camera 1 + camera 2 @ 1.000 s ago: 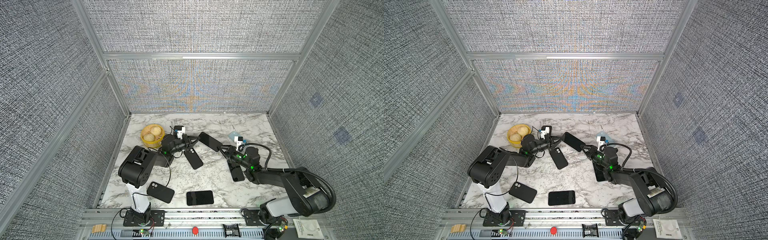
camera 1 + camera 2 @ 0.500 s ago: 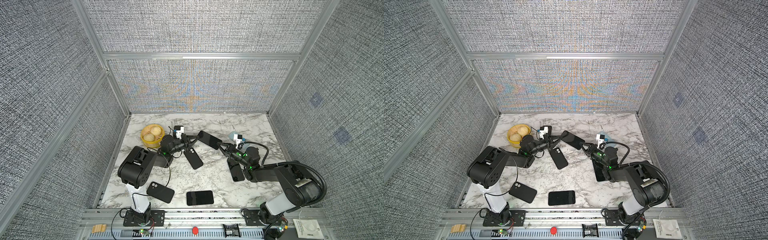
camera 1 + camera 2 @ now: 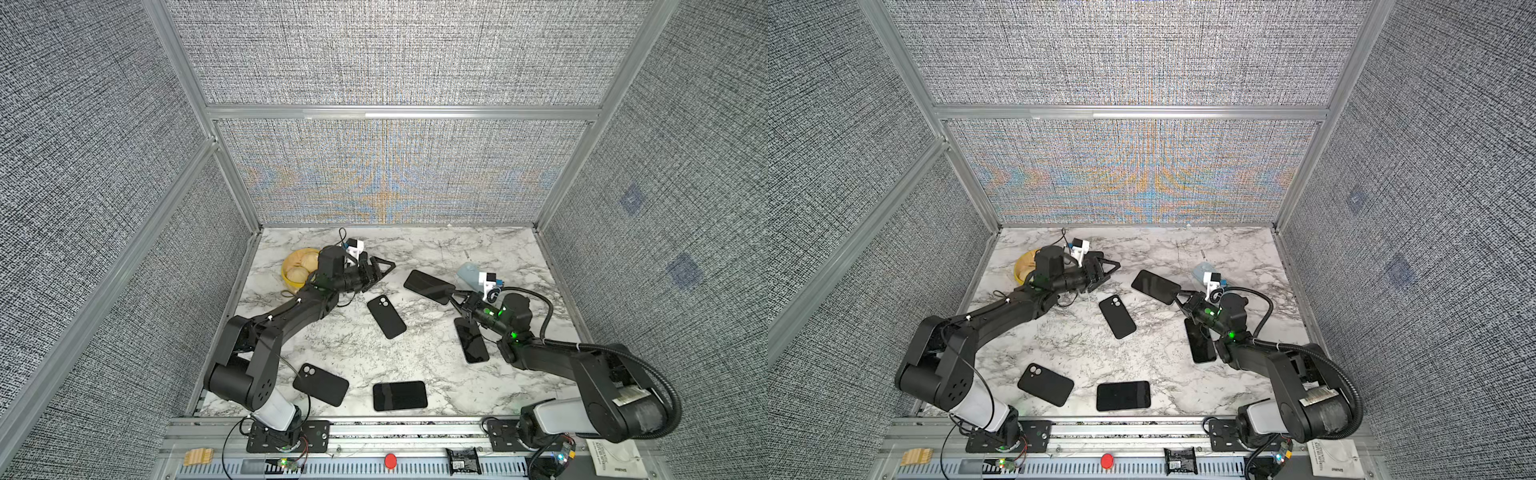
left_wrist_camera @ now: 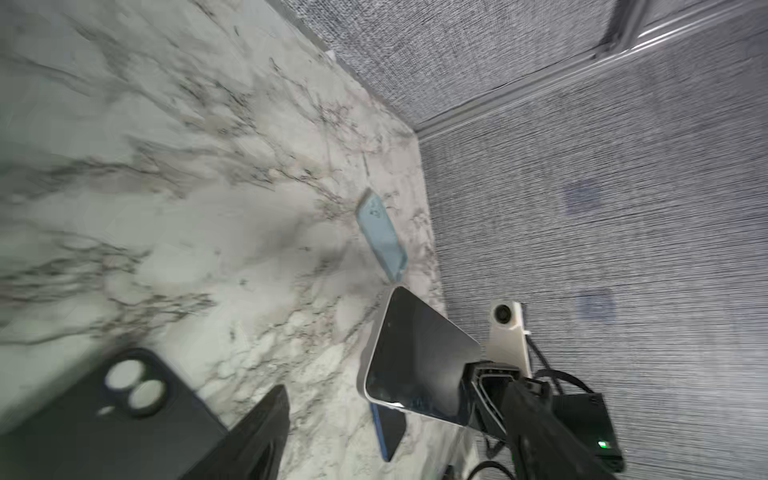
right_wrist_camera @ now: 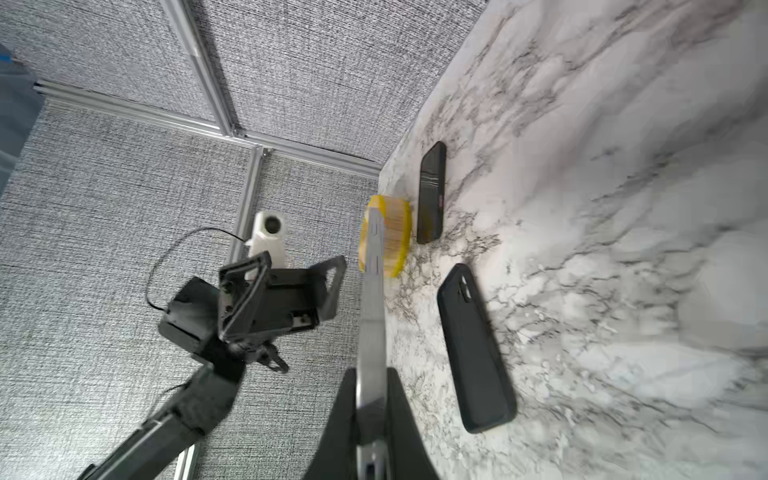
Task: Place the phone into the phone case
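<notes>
My right gripper (image 3: 452, 293) is shut on the phone (image 3: 428, 286), a dark-screened slab with a pale rim, and holds it by one end, tilted above the marble. In the right wrist view the phone (image 5: 372, 299) stands edge-on between the two fingers. A black phone case (image 3: 386, 316) with a camera cutout lies flat mid-table, left of the phone and apart from it. My left gripper (image 3: 384, 267) hangs open and empty further left, near the bowl, clear of the phone. The left wrist view shows the phone (image 4: 419, 357) and the case (image 4: 104, 415).
A yellow bowl (image 3: 296, 269) with round pieces sits at the back left. A second black case (image 3: 320, 384) and a face-up phone (image 3: 400, 395) lie near the front edge. Another phone (image 3: 471, 341) lies under my right arm. A light blue case (image 4: 382, 232) rests by the right wall.
My left gripper has opened, let go of the phone and drawn back to the left. The right gripper closed on the phone's other end and now holds it alone.
</notes>
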You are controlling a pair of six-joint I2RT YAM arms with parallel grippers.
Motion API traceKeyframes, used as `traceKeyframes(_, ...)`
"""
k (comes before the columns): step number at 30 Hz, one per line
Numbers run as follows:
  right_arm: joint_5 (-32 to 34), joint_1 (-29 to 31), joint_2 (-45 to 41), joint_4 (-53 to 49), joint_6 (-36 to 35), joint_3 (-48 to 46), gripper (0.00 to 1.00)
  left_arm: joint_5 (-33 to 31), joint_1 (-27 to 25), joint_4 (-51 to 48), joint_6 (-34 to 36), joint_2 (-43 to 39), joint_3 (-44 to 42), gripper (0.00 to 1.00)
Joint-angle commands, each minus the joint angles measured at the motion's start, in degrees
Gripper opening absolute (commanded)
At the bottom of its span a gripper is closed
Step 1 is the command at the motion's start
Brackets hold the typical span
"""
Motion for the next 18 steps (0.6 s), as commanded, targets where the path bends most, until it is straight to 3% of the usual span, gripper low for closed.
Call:
traceKeyframes(1,-2.34,-0.85,-1.06,-4.08,-4.36,-0.65,0.04,-11.8,-0.23,-32.93,21.18,3.83,6.51,0.81)
traceKeyframes(9,-5.32,-1.26,-4.29,-11.15,-9.82,-0.06,0.04,-23.83,-2.99,-48.81,31.61,14.23,18.14,0.76)
traceKeyframes(13,-6.76,-1.36,-6.0,-14.75,-11.63,1.1,0.04,-30.73,-4.7,-48.86,33.64,16.29,19.45,0.71)
traceKeyframes(18,-8.61,-1.53,-6.99,-17.57,-12.83,2.04,0.04,-32.51,-5.82,-47.47,35.45,20.94,21.93,0.66)
